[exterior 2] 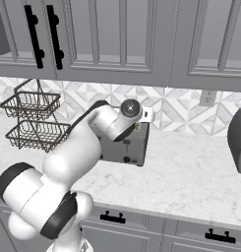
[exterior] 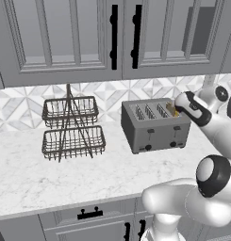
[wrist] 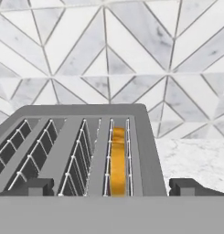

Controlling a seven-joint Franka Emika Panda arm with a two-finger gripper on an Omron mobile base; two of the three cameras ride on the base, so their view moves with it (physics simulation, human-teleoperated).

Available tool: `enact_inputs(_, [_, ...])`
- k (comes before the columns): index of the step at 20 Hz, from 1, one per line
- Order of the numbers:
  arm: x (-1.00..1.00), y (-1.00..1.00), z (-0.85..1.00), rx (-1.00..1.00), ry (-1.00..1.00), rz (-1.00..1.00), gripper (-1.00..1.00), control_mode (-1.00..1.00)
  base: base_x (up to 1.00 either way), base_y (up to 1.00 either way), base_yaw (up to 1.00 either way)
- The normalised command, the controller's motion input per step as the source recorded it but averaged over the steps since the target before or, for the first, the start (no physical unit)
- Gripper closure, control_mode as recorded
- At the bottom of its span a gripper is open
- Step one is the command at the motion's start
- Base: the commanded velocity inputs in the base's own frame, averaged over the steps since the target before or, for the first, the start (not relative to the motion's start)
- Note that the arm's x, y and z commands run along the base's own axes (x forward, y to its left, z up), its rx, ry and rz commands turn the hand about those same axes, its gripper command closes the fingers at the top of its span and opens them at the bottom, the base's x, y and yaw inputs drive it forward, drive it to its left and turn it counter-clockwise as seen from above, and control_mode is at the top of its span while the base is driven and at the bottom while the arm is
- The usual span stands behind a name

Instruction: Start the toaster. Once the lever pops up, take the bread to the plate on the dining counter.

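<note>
Four slots run along the top of the toaster (wrist: 86,137), and the bread (wrist: 118,160) sits in the one nearest the right end as my hand camera sees it, standing on edge and sunk between the wire guides. I find the toaster on the marble worktop (exterior: 51,174) against the tiled wall (wrist: 131,55), with a two-tier wire basket (exterior: 72,127) well apart to its left.

I read the gripper (wrist: 114,187) as fully open and holding nothing: its two dark fingertips (wrist: 38,186) stand far apart at the bottom of the hand view. It hovers above the toaster's near end, looking along the top toward the wall. The slice lies ahead of and below the pincer, almost centred between the tips.

The relation that matters: the slice's long axis runs away from the camera along its slot, so its flat faces look left and right, toward the two fingertips. That would suit a grasp across its thickness.

From the left base view the arm reaches in from the right, wrist over the bread end. I cannot tell the lever's position from these frames. The plate and dining counter lie elsewhere.
</note>
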Motion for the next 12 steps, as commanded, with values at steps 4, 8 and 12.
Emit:
enact_inputs(4, [0.0, 0.06, 0.0, 0.0, 0.15, 0.0, -1.0, -1.0, 0.0, 0.0, 0.0])
enact_inputs(8, [0.0, 0.0, 0.0, 0.0, 0.06, 0.0, -1.0, -1.0, 0.0, 0.0, 0.0])
enact_inputs(12, [0.0, -0.01, -0.08, 0.0, 0.03, 0.0, -1.0, -1.0, 0.0, 0.0, 0.0])
